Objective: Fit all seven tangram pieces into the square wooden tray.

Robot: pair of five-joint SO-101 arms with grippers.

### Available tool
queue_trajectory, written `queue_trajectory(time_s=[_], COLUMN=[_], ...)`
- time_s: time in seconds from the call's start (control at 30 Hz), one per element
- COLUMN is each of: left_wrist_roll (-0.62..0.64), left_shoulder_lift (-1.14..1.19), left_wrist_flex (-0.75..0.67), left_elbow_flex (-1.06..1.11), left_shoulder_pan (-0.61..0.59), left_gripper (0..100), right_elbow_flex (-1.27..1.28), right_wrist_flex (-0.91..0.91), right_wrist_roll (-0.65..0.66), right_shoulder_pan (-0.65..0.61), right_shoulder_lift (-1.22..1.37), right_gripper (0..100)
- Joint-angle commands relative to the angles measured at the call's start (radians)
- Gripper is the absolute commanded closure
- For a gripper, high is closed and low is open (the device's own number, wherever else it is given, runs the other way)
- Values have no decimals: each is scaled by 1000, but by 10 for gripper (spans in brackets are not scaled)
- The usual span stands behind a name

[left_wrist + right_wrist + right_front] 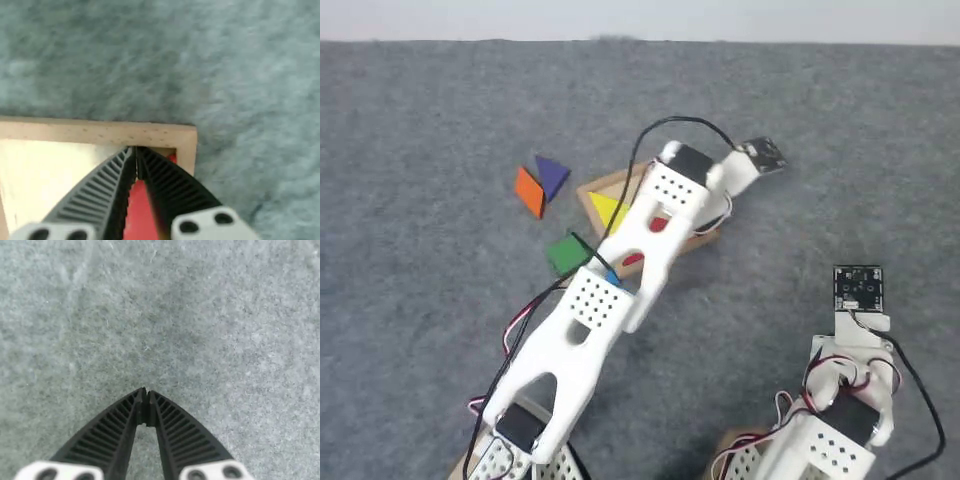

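My left fingers (135,150) are clenched tip to tip, empty, over a corner of the wooden tray (100,132), a red piece (142,215) lying in it beneath them. My right fingers (145,393) are clenched too, above the grey surface (225,315). A yellow piece (607,209) lies in the tray. The green piece (566,252) sits just beside it, and the orange piece (529,191) and purple piece (552,175) lie farther out.

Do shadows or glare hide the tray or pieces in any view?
High view: even light, soft left arm shadow beside the tray, no glare. Left wrist view: tray floor glares pale, red piece readable. Right wrist view: evenly lit carpet.
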Motion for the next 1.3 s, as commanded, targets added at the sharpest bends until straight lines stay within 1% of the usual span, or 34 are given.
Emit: queue_trajectory(time_s=[0.0, 0.13, 0.2, 0.33, 0.43, 0.67, 0.83, 0.93, 1.03, 1.13, 1.27], left_wrist_roll=[-6, -2, 29, 68, 107, 152, 175, 218, 249, 244, 193], left_shoulder_lift=[-68, -181, -235, -307, -328, -373, -491, -606, -755, -916, -1114], left_wrist_flex=[43, 41, 40, 38, 35, 11, -14, -23, -23, -17, 2], left_elbow_flex=[111, 328, 404, 510, 595, 736, 855, 952, 1013, 1038, 1056], left_shoulder_pan=[72, 124, 129, 126, 129, 137, 170, 173, 135, 58, -71], left_gripper=[987, 987, 987, 987, 987, 987, 987, 987, 987, 985, 984], right_elbow_flex=[14, 14, 14, 14, 14, 14, 14, 14, 14, 14, 14], right_wrist_flex=[-15, -15, -15, -15, -15, -15, -15, -15, -15, -15, -15], right_wrist_roll=[21, 21, 21, 21, 21, 21, 21, 21, 21, 21, 21], right_shoulder_pan=[-10, -10, -10, -8, -7, -7, -7, -7, -8, -8, -8], right_shoulder_lift=[-15, -15, -15, -15, -15, -15, -15, -15, -15, -15, -15], right_gripper=[989, 989, 989, 989, 989, 989, 989, 989, 989, 989, 989])
